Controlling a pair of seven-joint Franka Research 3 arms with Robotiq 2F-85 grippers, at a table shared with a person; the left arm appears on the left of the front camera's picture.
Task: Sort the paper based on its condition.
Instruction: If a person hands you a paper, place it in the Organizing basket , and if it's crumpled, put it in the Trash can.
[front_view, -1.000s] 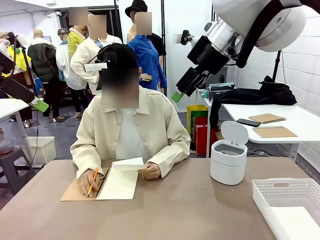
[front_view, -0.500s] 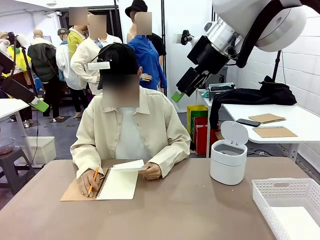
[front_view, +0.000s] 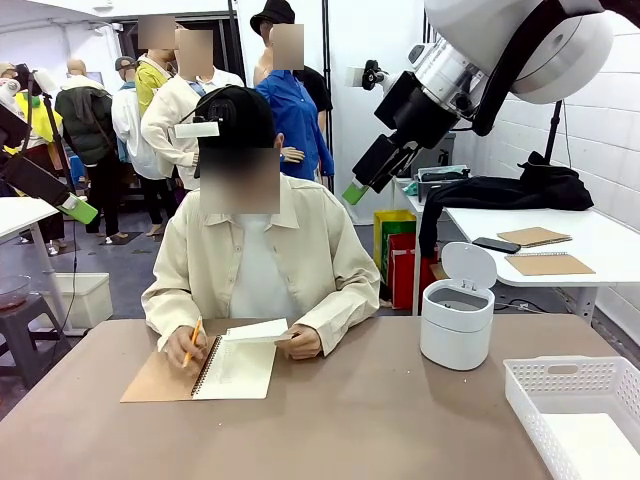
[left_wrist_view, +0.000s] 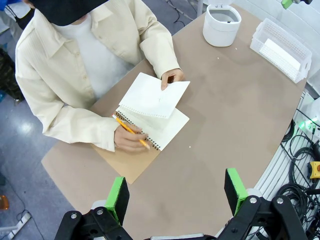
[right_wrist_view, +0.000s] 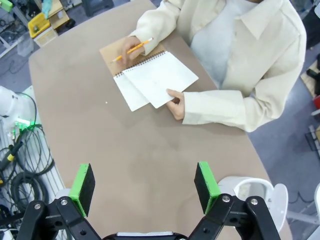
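Note:
The person holds a white sheet (left_wrist_view: 150, 95) by its corner over an open spiral notebook (left_wrist_view: 167, 131); I cannot tell whether the sheet is still attached to the spiral. It also appears as the sheet (right_wrist_view: 162, 77) and the raised sheet (front_view: 255, 330). Their other hand holds a pencil (left_wrist_view: 131, 131) over the notebook's brown cover. A flat white sheet (front_view: 595, 445) lies in the white basket (front_view: 570, 378). My left gripper (left_wrist_view: 176, 195) hangs high above the table's near edge, open and empty. My right gripper (right_wrist_view: 144, 186) is open and empty too, high over the table; it is the raised right gripper (front_view: 352, 192).
A small white bin (front_view: 457, 322) with its lid up stands right of the person, also seen as the bin (left_wrist_view: 221, 24). The basket (left_wrist_view: 295, 55) sits at the table's right corner. Bare brown tabletop (front_view: 350, 420) spreads across the middle and front. Cables hang beside the table edge.
The person lowered the lifted sheet closer to the notebook and shifted the pencil hand slightly. Neither arm has moved.

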